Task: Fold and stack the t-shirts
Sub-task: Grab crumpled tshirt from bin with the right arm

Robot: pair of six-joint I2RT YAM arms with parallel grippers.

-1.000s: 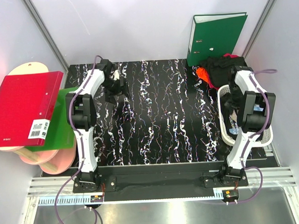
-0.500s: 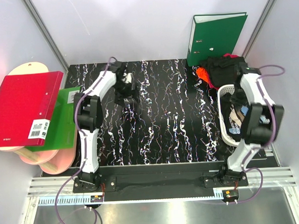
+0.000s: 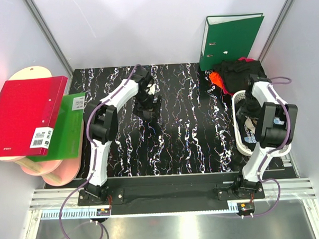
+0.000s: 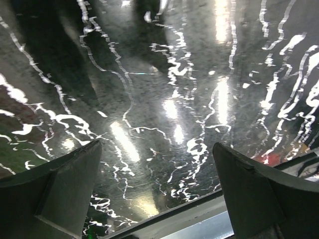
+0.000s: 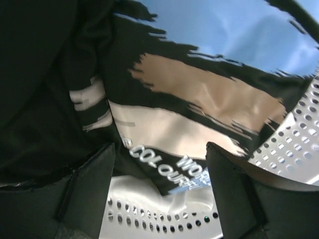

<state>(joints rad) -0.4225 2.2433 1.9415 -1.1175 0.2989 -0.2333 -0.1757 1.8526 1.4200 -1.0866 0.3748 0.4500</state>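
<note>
A black printed t-shirt (image 5: 164,99) fills the white basket (image 5: 289,144) at the table's (image 3: 192,144) right edge, with more t-shirts (image 3: 241,73) heaped in the far right corner. The right gripper (image 5: 159,174) hangs spread and empty above the basket. The left gripper (image 4: 157,164) gapes over bare tabletop.

walls (image 3: 145,30): pale lilac | table (image 3: 181,134): black, white-veined, glossy | near edge: metal rail (image 3: 51,197)

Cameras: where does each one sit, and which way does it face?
Top external: above and behind, looking down on the table; both arms show.
Left wrist: faces down at the table; open left gripper at bottom.
Right wrist: looks into the basket at a printed t-shirt; open right gripper.
Shared: the basket, in top and right wrist.
</note>
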